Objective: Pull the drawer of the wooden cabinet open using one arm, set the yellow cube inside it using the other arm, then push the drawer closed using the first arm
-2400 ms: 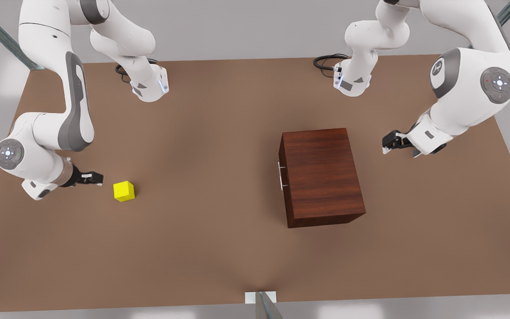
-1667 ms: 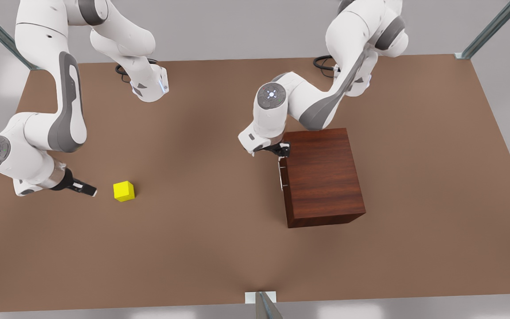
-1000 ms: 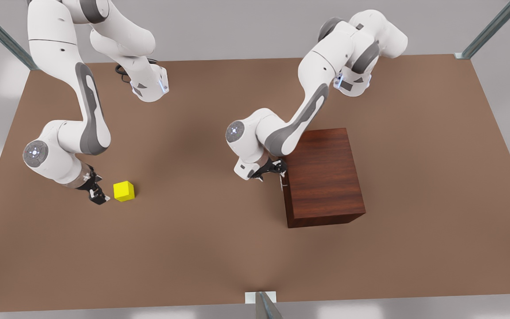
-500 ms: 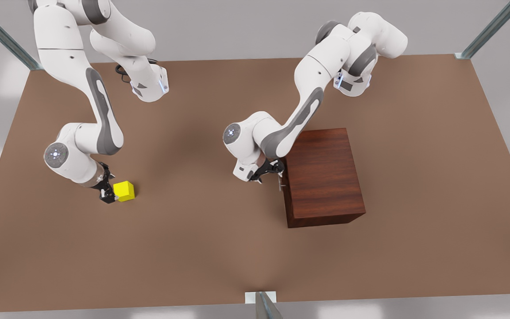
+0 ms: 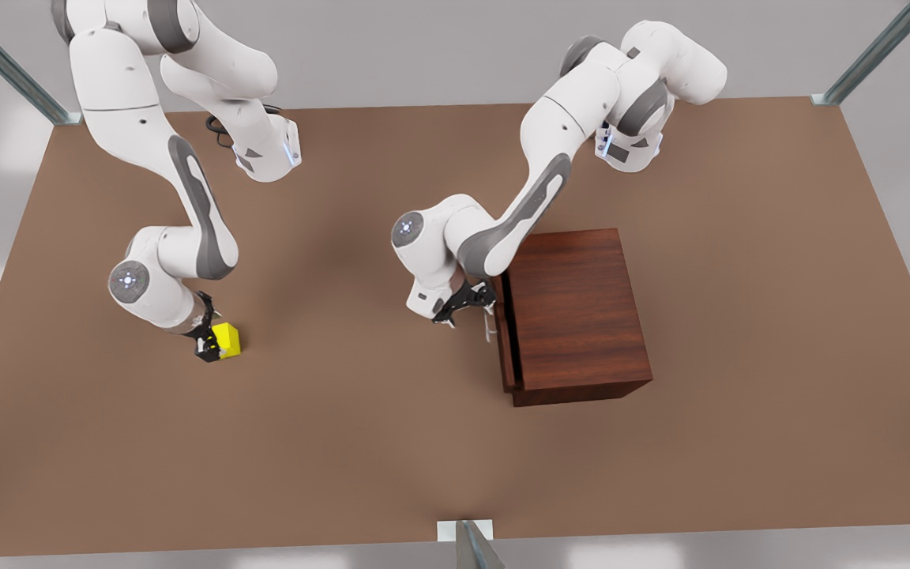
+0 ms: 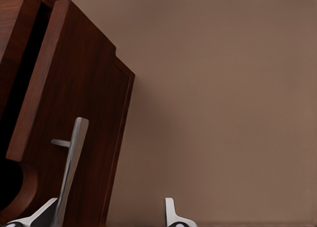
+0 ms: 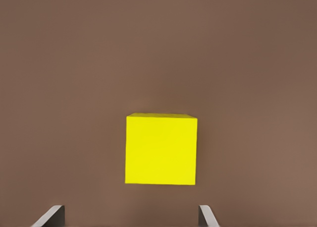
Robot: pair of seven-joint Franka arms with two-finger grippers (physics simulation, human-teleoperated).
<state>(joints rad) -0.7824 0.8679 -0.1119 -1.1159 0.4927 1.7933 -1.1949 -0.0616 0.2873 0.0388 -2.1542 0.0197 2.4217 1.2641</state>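
Observation:
The wooden cabinet (image 5: 577, 308) stands right of the table's middle in the front view. Its drawer (image 5: 505, 340) sticks out a little toward the front view's left, and a dark gap shows behind the drawer front (image 6: 79, 113). My left gripper (image 5: 467, 304) is at the silver bar handle (image 5: 489, 324). In the left wrist view the handle (image 6: 72, 162) lies against one finger of that gripper (image 6: 109, 212), whose fingers stand wide apart. The yellow cube (image 5: 227, 338) rests on the table at the front view's left. My right gripper (image 5: 206, 348) is low beside it and open, with the cube (image 7: 161, 148) just ahead of the right gripper (image 7: 130, 212).
The brown table (image 5: 360, 442) is bare between the cube and the cabinet and toward the near edge. Both arm bases (image 5: 265, 154) sit at the far edge. A small metal post (image 5: 467, 541) stands at the near edge's middle.
The drawer has slid out slightly as my left gripper drew back toward the front view's left. My right gripper swung in and closed the distance to the cube, which has not moved.

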